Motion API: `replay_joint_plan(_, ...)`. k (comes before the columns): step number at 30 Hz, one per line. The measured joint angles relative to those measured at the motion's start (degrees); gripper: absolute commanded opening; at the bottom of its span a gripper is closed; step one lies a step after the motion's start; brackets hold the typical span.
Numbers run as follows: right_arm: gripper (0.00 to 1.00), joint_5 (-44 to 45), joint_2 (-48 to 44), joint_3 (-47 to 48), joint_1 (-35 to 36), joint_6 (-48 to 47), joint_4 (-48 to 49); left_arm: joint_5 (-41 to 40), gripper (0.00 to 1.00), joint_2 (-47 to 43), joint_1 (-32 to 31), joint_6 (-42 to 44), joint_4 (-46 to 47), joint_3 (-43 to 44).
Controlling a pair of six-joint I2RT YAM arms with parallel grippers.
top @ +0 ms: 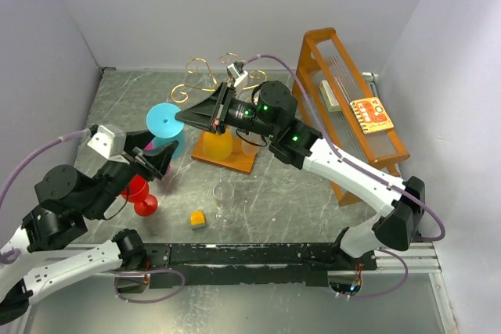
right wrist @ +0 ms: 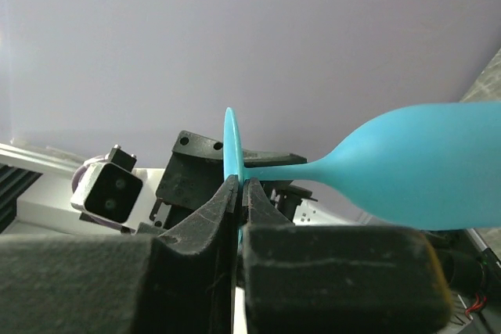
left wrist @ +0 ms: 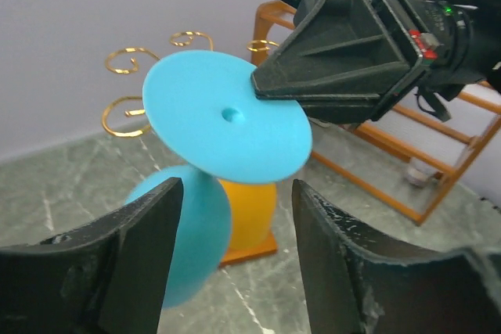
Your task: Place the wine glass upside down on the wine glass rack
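Looking through the left wrist camera, I see the wine glass (left wrist: 227,115) as opaque, matte sky-blue plastic. It has a wide, flat round foot with a small dimple at its centre, a short stem and a rounded bowl. It is turned foot-up and bowl-down and tilted, so the foot's underside faces that camera.

The right gripper (right wrist: 239,185) is closed on the thin edge of the foot, pinching the disc between its black fingers, with the bowl sticking out to one side in its own view. The left gripper (left wrist: 237,201) is open, its fingers spread on either side beneath the foot, and it grips nothing.

From the top camera, the glass sits just left of the wine glass rack (top: 194,66), near its gold scrolls but not hung on them. The bowl does not touch the desk (top: 282,193). A yellow cup (top: 219,145) stands on the rack's wooden base.
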Motion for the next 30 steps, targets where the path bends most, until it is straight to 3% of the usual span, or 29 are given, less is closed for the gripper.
replay_joint_plan(10, 0.0, 1.64, 0.02, -0.66, -0.2, -0.52, 0.11, 3.23, 0.8, -7.96, 0.0, -24.37, -1.9, -4.04)
replay_joint_plan(16, 0.0, 1.77, 0.02, -1.55, -0.24, -1.11, 0.26, -0.72, 0.83, -11.08, -0.02, -37.31, -1.57, -4.76)
replay_joint_plan(30, 0.0, 1.49, 0.02, -2.8, -0.24, -1.9, 0.94, -14.05, 0.73, -10.84, -0.02, -48.43, -0.31, -4.74)
